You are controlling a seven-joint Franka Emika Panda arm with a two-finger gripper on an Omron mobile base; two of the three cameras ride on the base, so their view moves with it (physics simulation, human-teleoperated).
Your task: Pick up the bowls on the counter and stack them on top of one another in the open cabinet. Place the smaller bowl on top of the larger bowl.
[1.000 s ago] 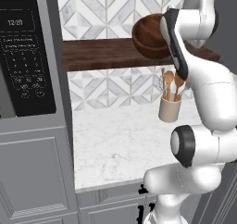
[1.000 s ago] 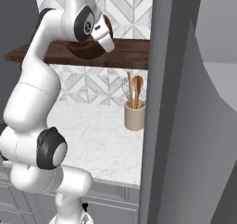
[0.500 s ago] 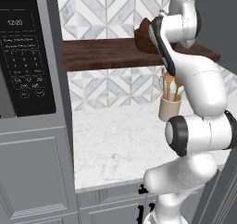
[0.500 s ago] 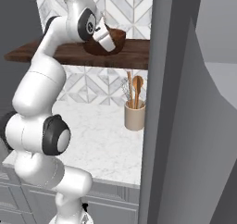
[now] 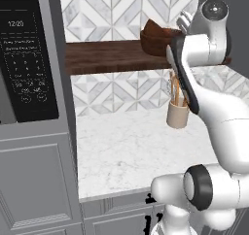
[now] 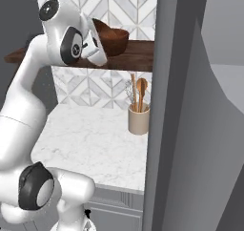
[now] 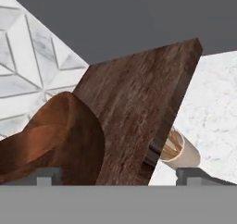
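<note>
Reddish-brown wooden bowl shapes [image 5: 156,41] rest on the dark wood shelf [image 5: 104,57], with one rim edge sticking up at the left. I cannot separate the larger bowl from the smaller one. In the right base view the bowl [image 6: 114,40] sits just right of my gripper [image 6: 96,41] above the shelf [image 6: 133,59]. The hand view has the bowl [image 7: 55,140] at lower left on the shelf board [image 7: 139,102]. My gripper [image 7: 113,174] is open, its fingertips [image 7: 48,174] wide apart, the left one against the bowl. The white marble counter [image 5: 124,151] holds no bowl.
A beige crock with wooden spoons [image 5: 177,113] stands on the counter under the shelf, also seen as the crock [image 6: 138,119]. A black microwave [image 5: 24,59] in a grey cabinet column bounds the left. A tall grey panel [image 6: 176,106] closes off the right.
My arm's upper links have swung and the elbow has come forward, while the hand stays by the bowl. The bowl has gone from tilted at the shelf's front to sitting level further back.
</note>
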